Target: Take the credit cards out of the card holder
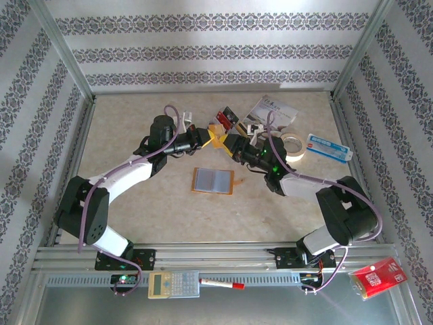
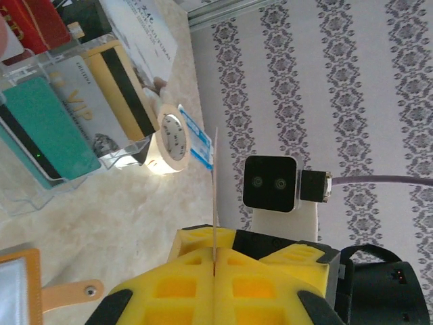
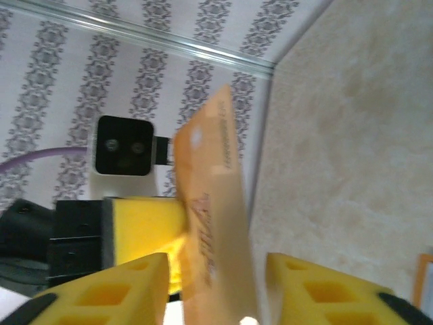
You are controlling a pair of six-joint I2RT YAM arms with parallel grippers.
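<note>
The card holder [image 1: 213,181] lies open and flat on the table, grey sleeves up; its strap tab [image 2: 67,295] shows at the lower left of the left wrist view. Both grippers meet above and behind it. My left gripper [image 1: 207,139] [image 2: 215,271] is shut on a tan-yellow credit card [image 1: 216,130], seen edge-on [image 2: 214,196]. My right gripper [image 1: 227,143] [image 3: 216,288] faces it, open, with the same card [image 3: 210,203] standing between its spread fingers, a gap on each side. Other credit cards, one of them teal [image 2: 47,128], sit in a clear stand [image 2: 30,203].
At the back right lie a printed brochure [image 1: 270,112], a tape roll [image 1: 292,143] and a long white-and-blue box [image 1: 328,147]. On the near rail lie a calculator [image 1: 174,284], a red marker [image 1: 222,284] and a red packet [image 1: 379,276].
</note>
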